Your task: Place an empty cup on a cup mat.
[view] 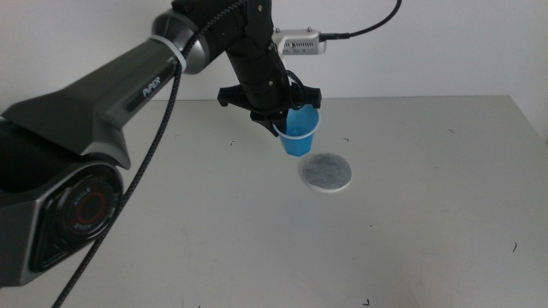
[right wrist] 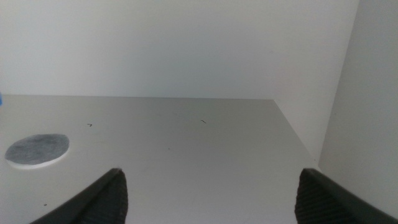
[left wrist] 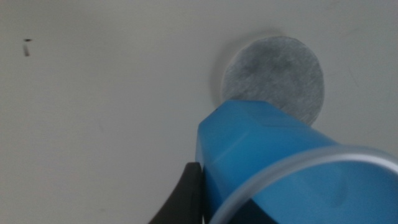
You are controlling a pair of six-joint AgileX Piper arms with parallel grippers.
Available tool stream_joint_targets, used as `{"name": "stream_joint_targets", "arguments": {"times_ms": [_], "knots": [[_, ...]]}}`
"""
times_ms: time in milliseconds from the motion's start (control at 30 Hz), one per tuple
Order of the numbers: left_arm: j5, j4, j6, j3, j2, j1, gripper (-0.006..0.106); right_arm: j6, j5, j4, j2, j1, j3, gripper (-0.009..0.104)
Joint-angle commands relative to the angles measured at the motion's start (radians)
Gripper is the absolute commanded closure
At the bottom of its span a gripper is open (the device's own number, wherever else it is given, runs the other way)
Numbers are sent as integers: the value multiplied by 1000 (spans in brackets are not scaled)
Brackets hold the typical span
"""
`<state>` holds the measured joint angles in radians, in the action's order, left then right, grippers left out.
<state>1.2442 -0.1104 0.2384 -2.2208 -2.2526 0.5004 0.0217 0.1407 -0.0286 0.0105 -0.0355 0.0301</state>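
Middle view shows the left gripper holding the blue cup by its rim, up in the air, with the cup mat at five o'clock from it.

Open right hand faces bare table, the cup mat off to the left.

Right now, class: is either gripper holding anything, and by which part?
The left gripper holds the cup by its rim, above the table beside the cup mat. The right gripper is open and holds nothing.
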Motion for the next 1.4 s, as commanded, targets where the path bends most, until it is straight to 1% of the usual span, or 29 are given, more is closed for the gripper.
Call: {"name": "stream_joint_targets", "arguments": {"times_ms": [0, 133, 233, 400, 567, 800, 900, 1000, 1100, 1133, 1167, 1267, 1367], "knots": [[48, -41, 20, -74, 19, 19, 100, -5, -75, -14, 27, 1, -8, 1], [31, -70, 25, -146, -52, 39, 100, -5, -75, -14, 27, 1, -8, 1], [17, -71, 26, -195, -94, 48, 100, -5, -75, -14, 27, 1, -8, 1], [-8, -75, 29, -220, -139, 48, 100, -5, -75, -14, 27, 1, -8, 1], [-60, -113, 23, -220, -161, 49, 100, -5, -75, -14, 27, 1, -8, 1], [-76, -111, -5, -220, -171, 51, 99, -5, -75, -14, 27, 1, -8, 1], [-77, -112, -9, -220, -179, 51, 87, -5, -75, -14, 27, 1, -8, 1], [-79, -111, -32, -220, -179, 51, 69, -5, -75, -14, 27, 1, -8, 1], [-84, -105, -38, -220, -179, 51, 47, -5, -75, -14, 27, 1, -8, 1], [-83, -101, -39, -220, -179, 51, 42, -5, -75, -14, 27, 1, -8, 1], [-83, -101, -57, -220, -179, 51, 31, -5, -75, -14, 27, 1, -8, 1], [-83, -105, -71, -220, -174, 51, 22, -5, -75, -14, 27, 1, -8, 1], [-74, -106, -82, -220, -157, 51, 17, -5, -75, -14, 27, 1, -8, 1]]}}
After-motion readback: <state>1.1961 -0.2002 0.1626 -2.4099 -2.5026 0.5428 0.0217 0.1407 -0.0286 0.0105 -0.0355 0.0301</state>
